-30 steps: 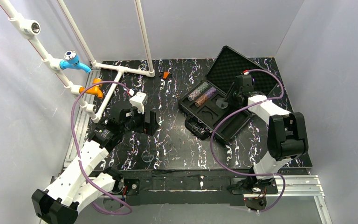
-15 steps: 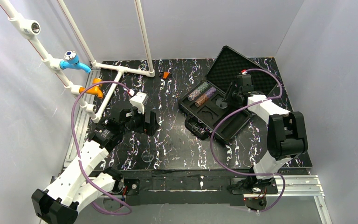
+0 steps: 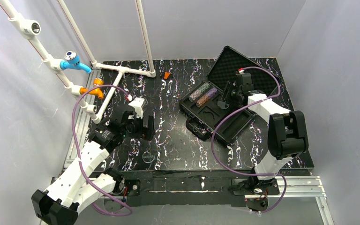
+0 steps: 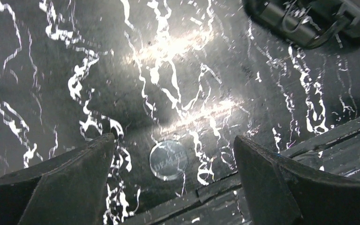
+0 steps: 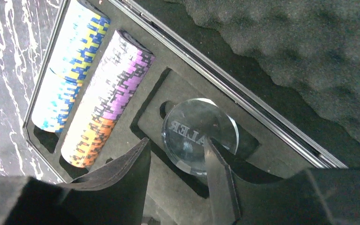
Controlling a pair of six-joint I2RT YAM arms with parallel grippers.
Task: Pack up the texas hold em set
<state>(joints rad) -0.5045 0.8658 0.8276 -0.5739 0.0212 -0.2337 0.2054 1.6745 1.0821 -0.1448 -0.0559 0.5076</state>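
The black case (image 3: 232,124) lies open at the right, its foam-lined lid (image 3: 236,65) raised behind. Two rows of chips (image 3: 202,93) lie in the moulded tray. In the right wrist view one row is blue, yellow and white (image 5: 72,65), the other purple and orange (image 5: 110,98). A clear dealer button (image 5: 200,133) rests in a tray recess (image 5: 183,79). My right gripper (image 5: 178,173) is open over it, and one finger overlaps the button's edge. It also shows in the top view (image 3: 225,99). My left gripper (image 3: 143,127) is open and empty above a second clear dealer button (image 4: 168,160) on the table (image 3: 148,157).
A white pipe frame (image 3: 117,70) with blue (image 3: 72,61) and orange (image 3: 96,89) fittings stands at the back left. A small orange piece (image 3: 167,75) lies at the back. The case's latch (image 4: 300,23) and the table's front strip (image 4: 309,140) show in the left wrist view.
My left gripper has moved a little left and nearer, toward the button on the table. My right gripper has shifted slightly left over the tray.
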